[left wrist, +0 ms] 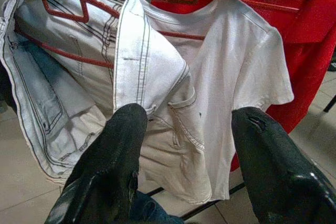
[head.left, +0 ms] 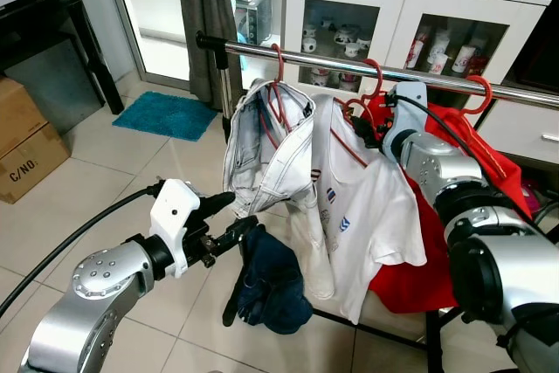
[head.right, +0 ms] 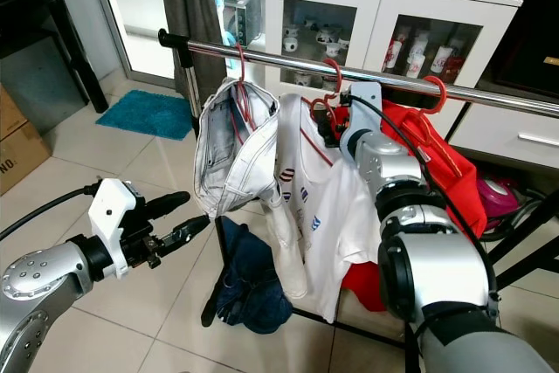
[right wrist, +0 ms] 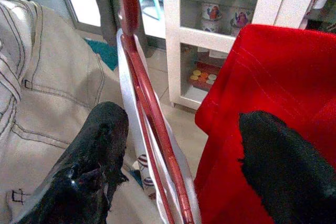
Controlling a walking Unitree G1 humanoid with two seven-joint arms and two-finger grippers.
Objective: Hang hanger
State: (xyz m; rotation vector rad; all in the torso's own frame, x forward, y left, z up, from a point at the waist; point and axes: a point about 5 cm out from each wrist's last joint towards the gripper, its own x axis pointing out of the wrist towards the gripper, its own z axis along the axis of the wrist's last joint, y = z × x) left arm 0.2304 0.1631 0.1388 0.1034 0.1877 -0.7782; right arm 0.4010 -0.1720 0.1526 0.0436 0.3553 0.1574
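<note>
Right wrist view: right tool (right wrist: 178, 166) open astride hanger (right wrist: 144, 98) | left tool (head.left: 229, 220) open beside jeans (head.left: 266, 146)

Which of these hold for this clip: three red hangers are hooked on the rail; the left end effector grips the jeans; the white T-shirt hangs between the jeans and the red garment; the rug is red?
1. Three red hangers are hooked on the rail. True.
2. The left end effector grips the jeans. False: it is open, just short of them.
3. The T-shirt hangs between the jeans and the red garment. True.
4. The rug is red. False: it is blue.
5. The right end effector is open around a hanger. True.
</note>
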